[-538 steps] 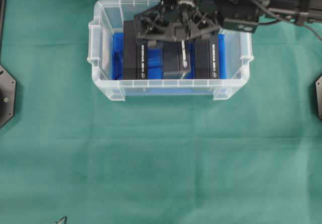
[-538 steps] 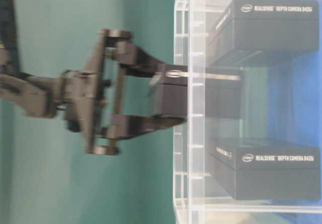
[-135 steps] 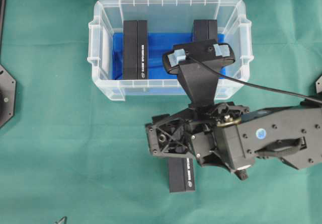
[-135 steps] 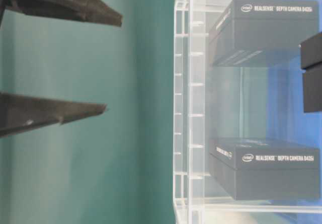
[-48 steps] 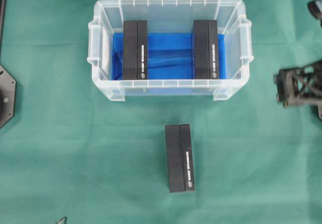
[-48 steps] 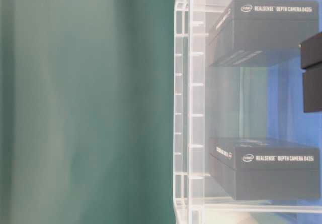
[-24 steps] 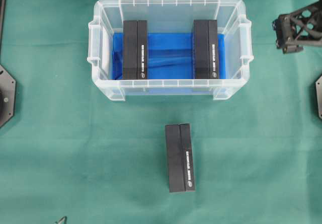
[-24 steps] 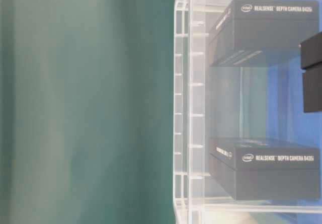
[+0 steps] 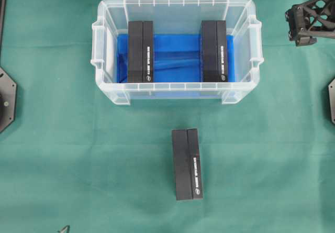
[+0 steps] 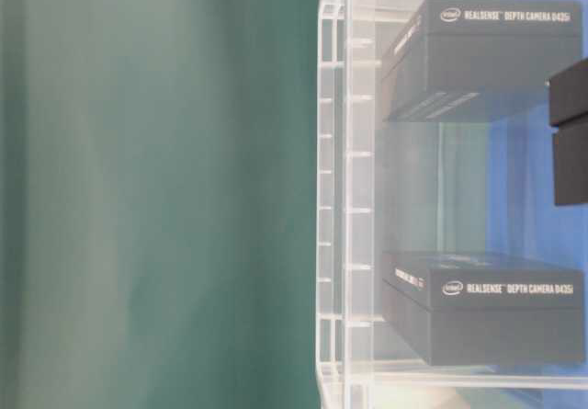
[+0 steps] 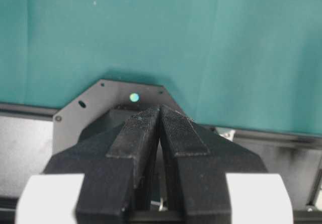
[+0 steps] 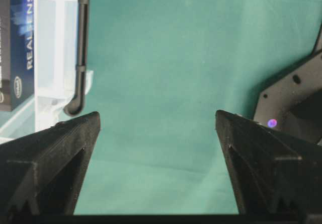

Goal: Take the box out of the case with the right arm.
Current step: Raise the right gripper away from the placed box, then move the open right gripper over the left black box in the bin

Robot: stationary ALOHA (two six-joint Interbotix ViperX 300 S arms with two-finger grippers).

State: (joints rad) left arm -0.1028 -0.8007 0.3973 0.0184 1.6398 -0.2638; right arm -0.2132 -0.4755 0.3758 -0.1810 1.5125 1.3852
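Hanging off to the right of the case [image 9: 178,50], near the top edge of the overhead view, my right gripper [image 12: 157,133] has its fingers spread wide and carries nothing; the wrist view shows only green cloth [image 9: 78,165] between the 2 pointed tips. The box [image 9: 188,164] I was asked to take out stands on edge on the cloth in front of the case, well apart from its near wall and untouched by either arm. I judge the removal itself finished: the box is out and released, and the step in hand is parking the arm clear of the work area.

My left gripper [image 11: 160,128] sits with its fingers pressed together, empty, above its own base plate.

Counting: 1 case, clear plastic with a blue sheet [image 9: 175,57] lining its bottom. 3 black boxes in all: 1 on the cloth, and 2 inside the case, the left box [image 9: 141,52] and the right box [image 9: 214,51], each on edge with an empty blue strip between them where a third could stand.
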